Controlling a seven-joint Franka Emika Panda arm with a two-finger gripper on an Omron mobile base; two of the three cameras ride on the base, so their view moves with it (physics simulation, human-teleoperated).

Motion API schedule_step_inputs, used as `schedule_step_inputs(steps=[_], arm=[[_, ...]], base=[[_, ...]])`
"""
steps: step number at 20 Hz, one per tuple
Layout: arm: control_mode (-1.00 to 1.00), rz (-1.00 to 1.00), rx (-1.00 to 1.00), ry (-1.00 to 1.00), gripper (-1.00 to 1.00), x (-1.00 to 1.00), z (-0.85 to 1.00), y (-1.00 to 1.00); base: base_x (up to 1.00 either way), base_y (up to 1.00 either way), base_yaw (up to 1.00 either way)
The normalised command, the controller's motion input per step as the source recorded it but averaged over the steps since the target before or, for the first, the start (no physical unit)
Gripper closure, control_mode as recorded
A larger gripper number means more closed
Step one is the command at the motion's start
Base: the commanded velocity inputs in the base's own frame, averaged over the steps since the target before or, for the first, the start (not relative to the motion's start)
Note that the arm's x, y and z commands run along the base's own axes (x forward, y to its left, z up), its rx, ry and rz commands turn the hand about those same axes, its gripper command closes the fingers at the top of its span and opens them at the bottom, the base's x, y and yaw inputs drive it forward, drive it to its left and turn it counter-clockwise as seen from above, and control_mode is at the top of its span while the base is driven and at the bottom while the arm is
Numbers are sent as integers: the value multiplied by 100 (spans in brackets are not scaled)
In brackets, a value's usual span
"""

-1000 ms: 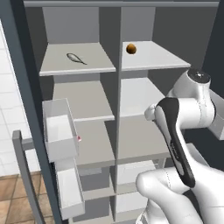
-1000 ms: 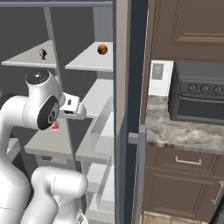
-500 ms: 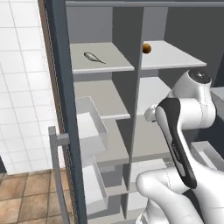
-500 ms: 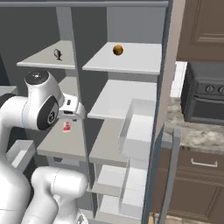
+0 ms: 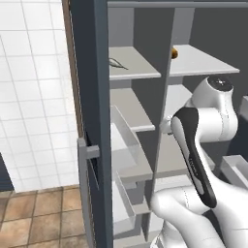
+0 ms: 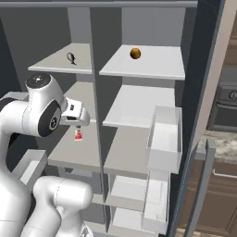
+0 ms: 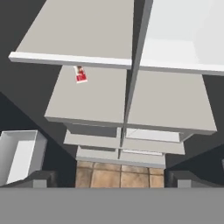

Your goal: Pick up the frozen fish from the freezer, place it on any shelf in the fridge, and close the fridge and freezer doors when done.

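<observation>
**Open appliance, fish on top freezer slab**

White wall tiles (image 5: 34, 97) fill the left of the left base view, with brown floor tiles (image 5: 29, 218) at the lower left. Next comes a slate-blue door (image 5: 89, 72) seen edge-on, grey handle (image 5: 86, 160) at mid-height. Right of it, upper centre, the frozen fish (image 5: 117, 63) lies on the top freezer slab (image 5: 135, 65). An orange-brown ball (image 5: 174, 53) sits just past the central divider on the whiter shelf (image 5: 203, 63).

Right base view: fish at upper left, ball (image 6: 135, 53) upper centre, red-and-white packet (image 6: 78, 134) on a lower freezer slab at centre left, well below the fish. Fridge door (image 6: 203, 92) stands open at right, grey bin (image 6: 164, 139) on its inside; dark cabinetry beyond.

Hand view: gripper (image 7: 111, 179) at the bottom edge, jaws spread wide, nothing between them, over stacked grey slabs and floor tiles; packet (image 7: 80, 74) upper left.
</observation>
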Motion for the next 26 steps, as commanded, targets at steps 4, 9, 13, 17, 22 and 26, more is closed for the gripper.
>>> schedule_step_inputs(steps=[4, 9, 13, 17, 22, 26], arm=[[100, 0, 0, 0, -100, 0, 0, 0], [100, 0, 0, 0, -100, 0, 0, 0], [100, 0, 0, 0, -100, 0, 0, 0], [100, 0, 0, 0, -100, 0, 0, 0], [100, 0, 0, 0, -100, 0, 0, 0], [-100, 0, 2, -3, -100, 0, 15, -2]], base=[[33, 33, 0], [35, 39, 0], [46, 33, 0], [64, 4, 0], [52, 0, 0], [19, -7, 0]])
